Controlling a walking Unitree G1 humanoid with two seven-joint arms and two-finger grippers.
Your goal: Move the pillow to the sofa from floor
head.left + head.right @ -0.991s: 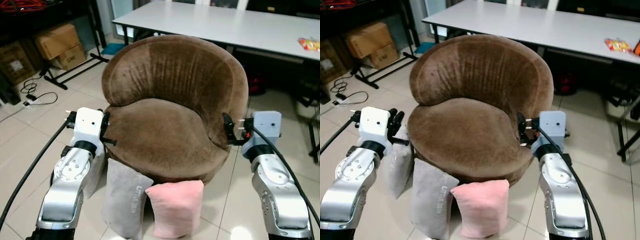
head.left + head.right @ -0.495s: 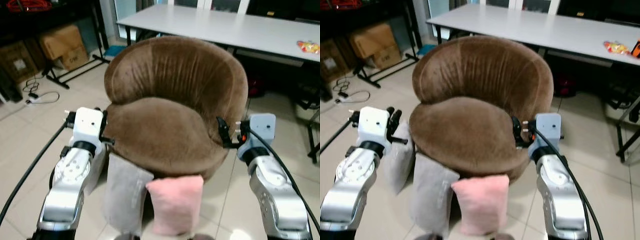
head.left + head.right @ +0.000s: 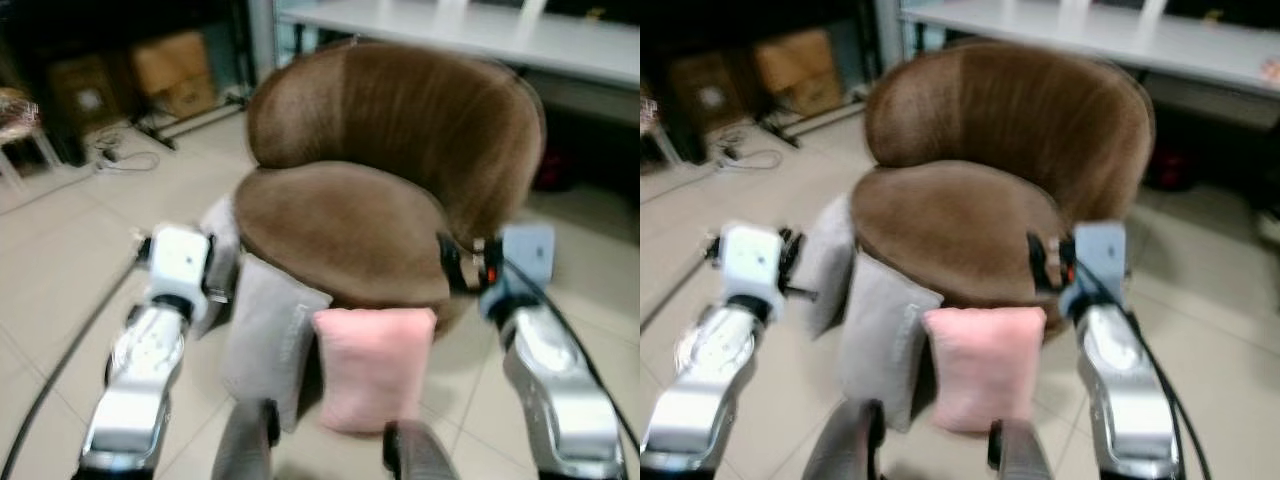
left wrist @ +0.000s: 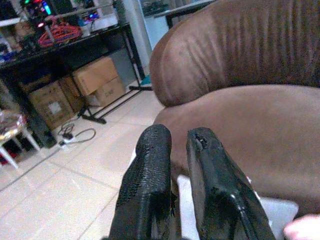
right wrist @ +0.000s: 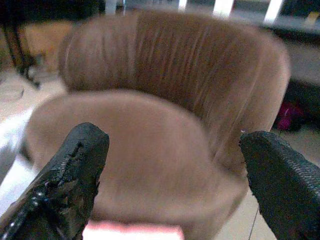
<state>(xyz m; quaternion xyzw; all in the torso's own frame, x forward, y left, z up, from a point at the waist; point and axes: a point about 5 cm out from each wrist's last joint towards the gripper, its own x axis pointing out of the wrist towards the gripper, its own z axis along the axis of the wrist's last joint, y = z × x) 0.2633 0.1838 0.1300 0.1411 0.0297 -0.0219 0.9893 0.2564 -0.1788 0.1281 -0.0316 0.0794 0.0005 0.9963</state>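
A pink pillow (image 3: 372, 365) stands on the tile floor, leaning on the front of the brown round sofa (image 3: 390, 150). A grey pillow (image 3: 268, 335) leans beside it on its left, and a paler grey one (image 3: 828, 260) further left. My left gripper (image 4: 179, 137) hovers at the sofa's left side above the grey pillows, fingers shut on nothing. My right gripper (image 5: 170, 145) is held at the sofa's right edge, just above and right of the pink pillow, fingers spread wide open. The eye views are blurred.
A long white table (image 3: 480, 30) stands behind the sofa. Cardboard boxes (image 3: 175, 70) and a black rack sit at the back left, with cables (image 3: 125, 155) on the floor. Bare tile lies to the left. My own legs (image 3: 250, 445) show at the bottom.
The whole picture has shifted and blurred, so the camera moved: pillows and sofa sit further right, and my legs have come into sight. Both arms have moved lower.
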